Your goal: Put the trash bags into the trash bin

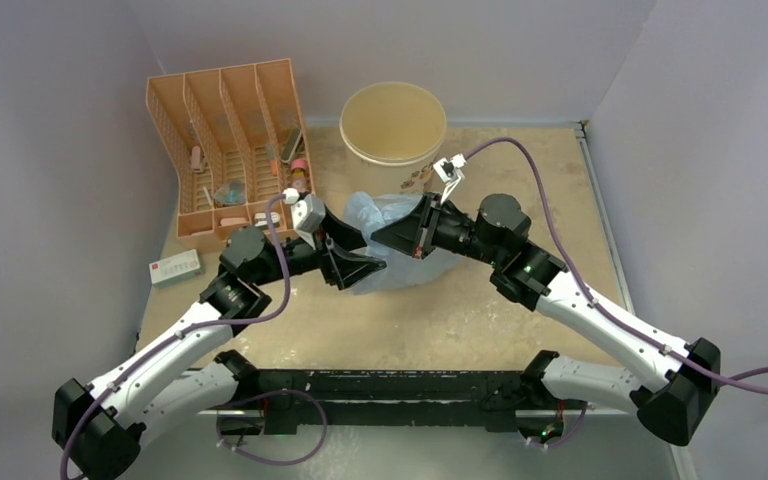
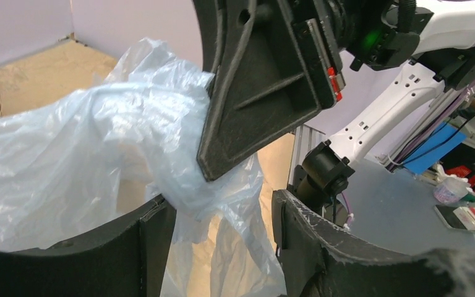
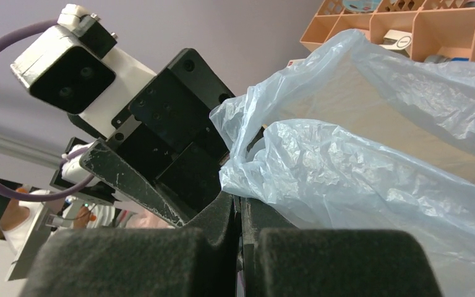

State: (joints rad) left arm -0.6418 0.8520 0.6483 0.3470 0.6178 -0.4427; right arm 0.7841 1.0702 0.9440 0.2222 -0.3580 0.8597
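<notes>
No writing can be read anywhere. A small white box (image 1: 175, 267) on the bench (image 1: 480, 320), well to the left of the left tool (image 1: 350, 262), bears red print too small to make out; a pale tag (image 3: 399, 38) in the orange organizer rack (image 3: 464, 28) is blurred.

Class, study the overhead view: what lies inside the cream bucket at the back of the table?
Only bare cream floor and inner walls show in the bucket; no bag. The light-blue bag sits outside, in front of it. The rim hides the near inner wall.
</notes>
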